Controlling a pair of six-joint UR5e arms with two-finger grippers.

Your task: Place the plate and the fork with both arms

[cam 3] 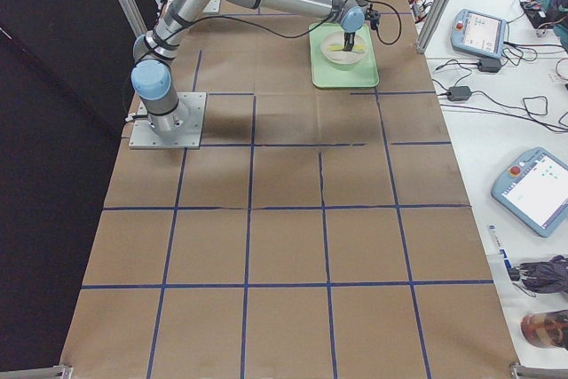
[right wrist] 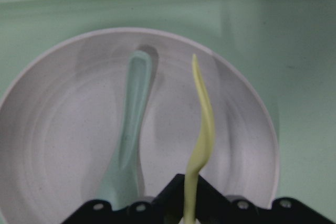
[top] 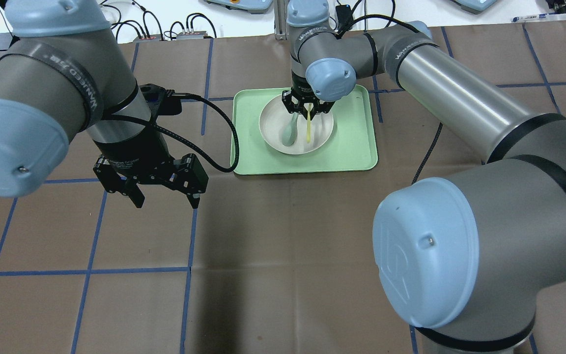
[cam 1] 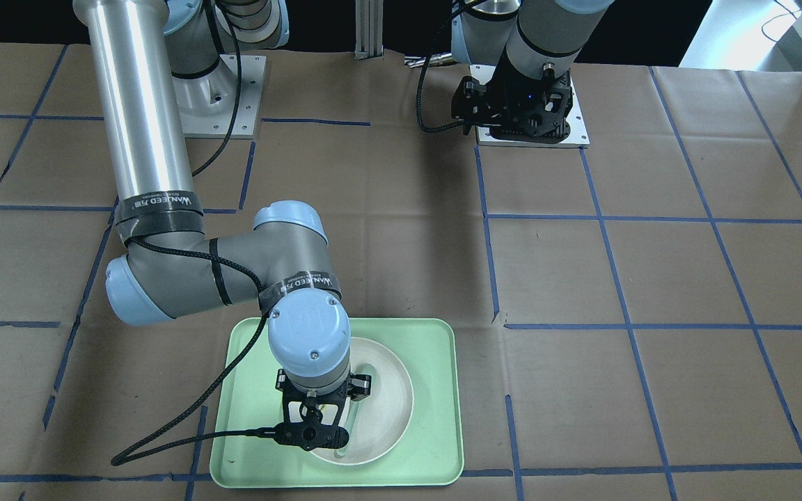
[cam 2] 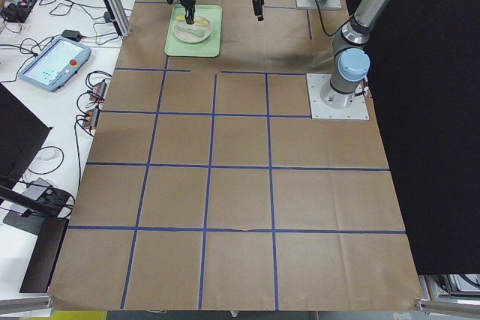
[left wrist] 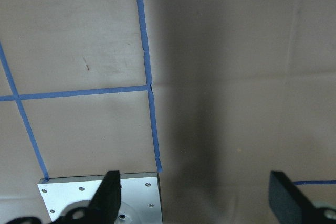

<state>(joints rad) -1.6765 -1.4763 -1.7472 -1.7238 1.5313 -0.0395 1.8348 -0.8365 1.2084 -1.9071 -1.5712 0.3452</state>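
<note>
The off-white round plate (top: pixel 273 123) sits on the mint-green tray (top: pixel 356 147), and also shows in the right wrist view (right wrist: pixel 52 129). My right gripper (top: pixel 307 109) hangs over the plate's far side, shut on one end of the yellow fork (top: pixel 308 127). The fork (right wrist: pixel 205 129) reaches out over the plate's bowl; I cannot tell if its free end touches the plate. A pale grey-green spoon (right wrist: pixel 131 119) lies in the plate beside the fork. My left gripper (top: pixel 166 201) is open and empty above bare table, left of the tray; its fingertips (left wrist: pixel 110 198) stand wide apart.
The table is covered in brown paper with a blue tape grid. The left arm's metal base plate (left wrist: pixel 100 198) lies below the left gripper. The tray (cam 1: pixel 436 390) lies near the table edge on the operators' side. Cables and pendants lie beyond that edge.
</note>
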